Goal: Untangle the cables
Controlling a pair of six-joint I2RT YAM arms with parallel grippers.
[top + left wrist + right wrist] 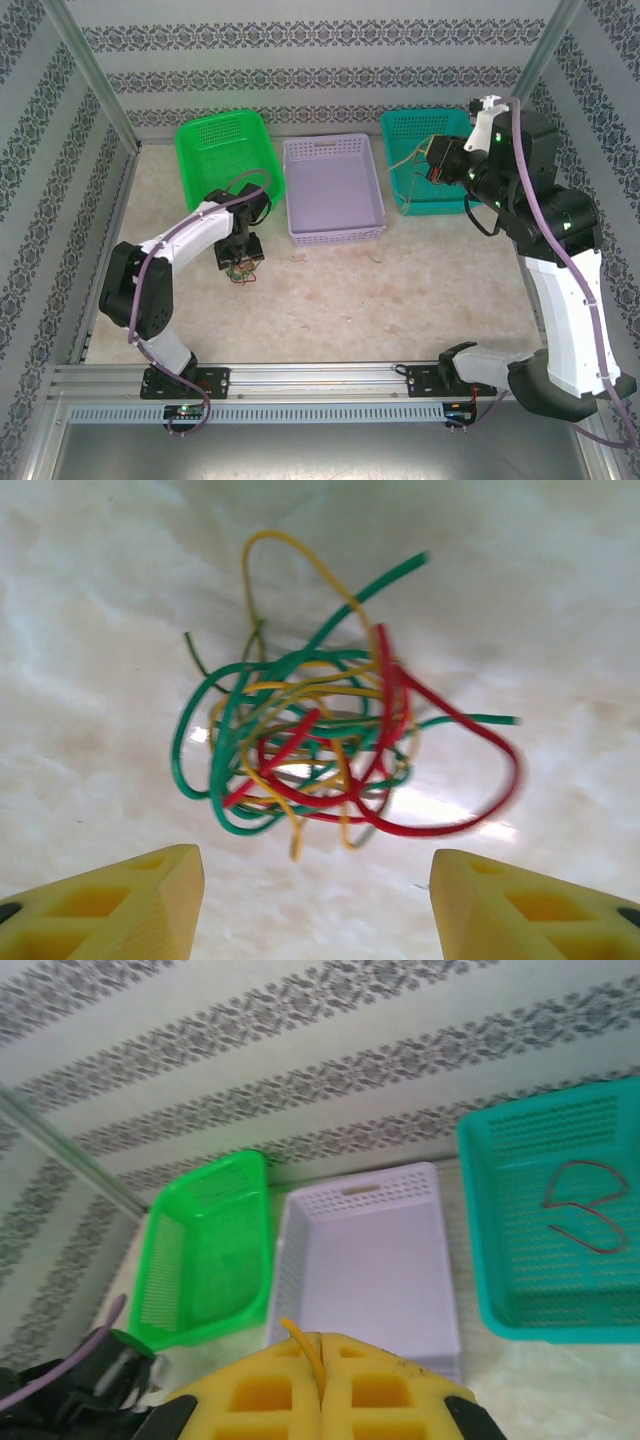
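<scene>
Cables [310, 735] in tangle, individual strands distinct.

Cables [320, 730] red, green, yellow; wallpaper [330, 40] grey-striped floral.

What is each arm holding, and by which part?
The right fingers are shut on a yellow wire, near one end. The left fingers, open above the tangle, hold nothing.

— What sits on the worktop [420, 290]?
— Three containers along the far edge: green basket [222, 140], lilac tray [333, 190], teal basket [405, 130], left to right.
— And nearer?
— A tangle of cables [240, 271] before the green basket.
</scene>
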